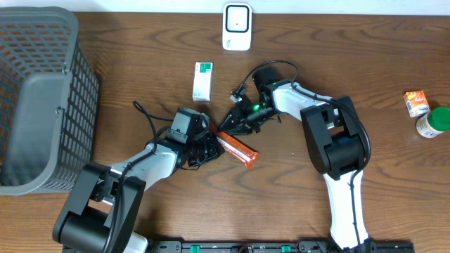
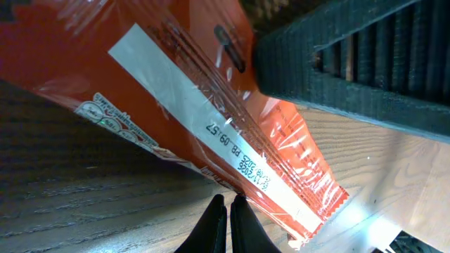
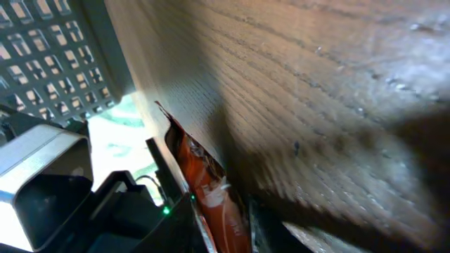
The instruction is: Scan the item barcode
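Note:
An orange snack packet [image 1: 239,149] lies at the table's middle, between both arms. In the right wrist view the packet [image 3: 208,184] stands edge-on between my right gripper's [image 3: 228,228] fingers, which are not yet closed on it. My right gripper [image 1: 230,126] is at the packet's upper left end. My left gripper [image 1: 209,145] sits just left of the packet, low over the wood. Its fingers [image 2: 228,214] are shut together with nothing between them, and the packet's white date strip [image 2: 204,126] runs just beyond the tips. A white scanner [image 1: 237,27] stands at the back edge.
A grey mesh basket [image 1: 42,98] fills the left side. A green and white box [image 1: 202,80] lies behind the grippers. At the far right are a small orange box [image 1: 415,102] and a green-lidded jar [image 1: 434,121].

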Controlling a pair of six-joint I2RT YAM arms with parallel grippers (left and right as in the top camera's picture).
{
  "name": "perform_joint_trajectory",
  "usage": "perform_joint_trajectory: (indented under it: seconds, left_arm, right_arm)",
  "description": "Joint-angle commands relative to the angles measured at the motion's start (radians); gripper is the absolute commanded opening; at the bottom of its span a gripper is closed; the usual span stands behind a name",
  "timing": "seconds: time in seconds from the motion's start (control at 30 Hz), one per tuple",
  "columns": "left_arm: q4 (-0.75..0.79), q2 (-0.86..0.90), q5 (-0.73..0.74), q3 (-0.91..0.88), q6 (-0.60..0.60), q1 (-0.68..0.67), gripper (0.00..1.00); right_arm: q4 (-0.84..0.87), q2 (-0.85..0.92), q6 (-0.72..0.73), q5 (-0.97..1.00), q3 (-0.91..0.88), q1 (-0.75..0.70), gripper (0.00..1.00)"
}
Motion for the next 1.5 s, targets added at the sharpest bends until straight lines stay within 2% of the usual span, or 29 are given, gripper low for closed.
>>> perform_joint_trajectory:
  seconds: [0.0, 0.23, 0.6, 0.87, 0.97, 1.1, 1.23, 1.37, 1.47]
  left_arm:
    - [0.003, 0.012, -0.029, -0.007, 0.010, 0.000, 0.07]
    - [0.040, 0.012, -0.031, -0.007, 0.033, 0.011, 0.07]
    - [0.110, 0.013, -0.012, -0.007, 0.051, 0.069, 0.07]
    - [0.108, 0.013, -0.004, -0.007, 0.083, 0.112, 0.07]
    - [0.106, 0.013, -0.004, -0.007, 0.085, 0.122, 0.07]
    - [0.106, 0.013, -0.004, -0.007, 0.088, 0.123, 0.07]
    - [0.106, 0.014, -0.004, -0.007, 0.088, 0.123, 0.07]
    - [0.106, 0.050, 0.006, -0.007, 0.084, 0.122, 0.07]
    - [0.106, 0.121, 0.045, -0.007, 0.084, 0.123, 0.07]
  right_arm:
    - [-0.029, 0.175, 0.105, 0.499, -0.090, 0.010, 0.39]
    - [-0.027, 0.175, 0.130, 0.499, -0.090, -0.012, 0.40]
    - [-0.039, 0.175, 0.145, 0.498, -0.090, -0.054, 0.29]
    - [-0.050, 0.175, 0.145, 0.494, -0.090, -0.071, 0.32]
    - [-0.050, 0.175, 0.130, 0.484, -0.090, -0.071, 0.39]
    - [-0.043, 0.175, 0.092, 0.434, -0.090, -0.071, 0.62]
    - [-0.041, 0.175, 0.092, 0.454, -0.090, -0.062, 0.79]
    - [-0.021, 0.175, 0.095, 0.457, -0.090, -0.035, 0.82]
    - [-0.012, 0.175, 0.150, 0.510, -0.090, -0.010, 0.81]
